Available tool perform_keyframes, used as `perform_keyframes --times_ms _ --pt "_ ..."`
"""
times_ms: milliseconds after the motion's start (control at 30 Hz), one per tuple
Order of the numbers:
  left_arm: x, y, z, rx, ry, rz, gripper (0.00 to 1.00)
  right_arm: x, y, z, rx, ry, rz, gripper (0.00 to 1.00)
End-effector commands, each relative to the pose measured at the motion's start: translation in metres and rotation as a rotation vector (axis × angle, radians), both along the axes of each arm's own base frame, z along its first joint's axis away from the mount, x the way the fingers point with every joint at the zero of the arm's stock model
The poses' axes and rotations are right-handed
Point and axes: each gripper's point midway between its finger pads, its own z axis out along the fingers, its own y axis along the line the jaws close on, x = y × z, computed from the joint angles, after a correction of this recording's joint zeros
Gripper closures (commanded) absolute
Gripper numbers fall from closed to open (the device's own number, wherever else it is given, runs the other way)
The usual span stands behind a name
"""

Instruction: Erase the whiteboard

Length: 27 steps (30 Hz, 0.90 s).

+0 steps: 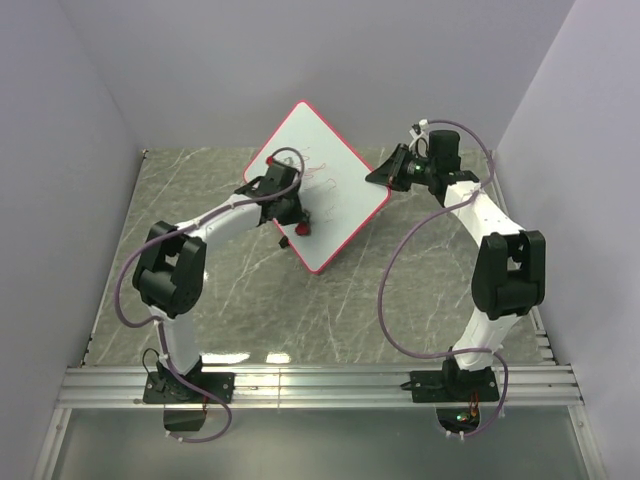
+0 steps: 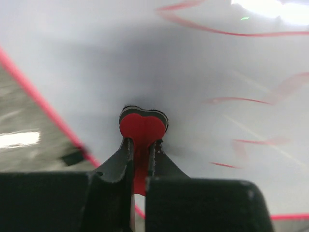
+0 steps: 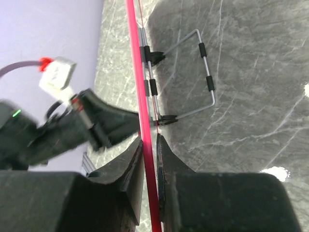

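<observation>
The whiteboard (image 1: 335,215) is white with a thin red rim and lies turned like a diamond in the middle of the table. Faint red scribbles (image 1: 325,175) mark its upper part and show in the left wrist view (image 2: 241,101). My left gripper (image 1: 300,222) is shut on the small red-and-black eraser (image 2: 143,125), which rests against the board face. My right gripper (image 1: 380,178) is shut on the board's red rim (image 3: 145,125) at its right corner. The board's wire stand (image 3: 193,77) shows under it.
The grey marbled table (image 1: 230,300) is boxed in by pale walls on the left, back and right. A slotted metal rail (image 1: 320,385) carries both arm bases at the near edge. A small black foot (image 1: 284,242) sits at the board's left edge.
</observation>
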Motion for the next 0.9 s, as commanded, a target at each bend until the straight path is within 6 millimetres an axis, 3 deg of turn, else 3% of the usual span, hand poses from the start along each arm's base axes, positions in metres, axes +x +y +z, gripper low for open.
perform_keyframes --times_ms 0,100,200,233,267,300,367,433,567,700,800,867 --pt "-0.017 -0.092 0.051 -0.201 -0.092 -0.181 1.00 -0.013 0.001 0.006 0.051 0.085 -0.055 1.00" --pt "-0.031 -0.120 0.069 -0.285 -0.137 -0.221 1.00 -0.016 0.007 0.008 0.104 0.100 -0.051 1.00" --pt "-0.034 -0.133 0.087 -0.358 -0.198 -0.215 1.00 -0.020 0.010 0.006 0.131 0.114 -0.046 1.00" --pt "-0.035 -0.129 0.078 -0.354 -0.190 -0.195 1.00 -0.021 0.012 0.004 0.138 0.123 -0.044 1.00" --pt "-0.031 -0.132 0.089 -0.390 -0.237 -0.187 1.00 -0.022 0.012 0.005 0.143 0.123 -0.042 1.00" --pt "-0.034 -0.129 0.081 -0.393 -0.231 -0.177 1.00 -0.023 0.013 0.007 0.149 0.117 -0.040 1.00" --pt "-0.024 -0.124 0.085 -0.384 -0.287 -0.138 1.00 -0.026 0.013 0.004 0.158 0.122 -0.035 1.00" --pt "-0.019 -0.117 0.074 -0.340 -0.288 -0.102 1.00 -0.029 0.014 0.002 0.168 0.134 -0.035 1.00" --pt "-0.005 -0.080 0.034 -0.245 -0.276 0.035 1.00 -0.030 0.015 0.006 0.181 0.132 -0.037 1.00" --pt "-0.005 -0.025 -0.013 -0.224 -0.194 0.168 1.00 -0.029 0.015 0.014 0.177 0.119 -0.030 1.00" --pt "-0.004 0.007 -0.030 -0.197 -0.167 0.225 1.00 -0.029 0.015 0.018 0.176 0.112 -0.025 1.00" --pt "-0.003 0.016 -0.033 -0.197 -0.158 0.242 1.00 -0.031 0.015 0.018 0.171 0.111 -0.023 1.00"
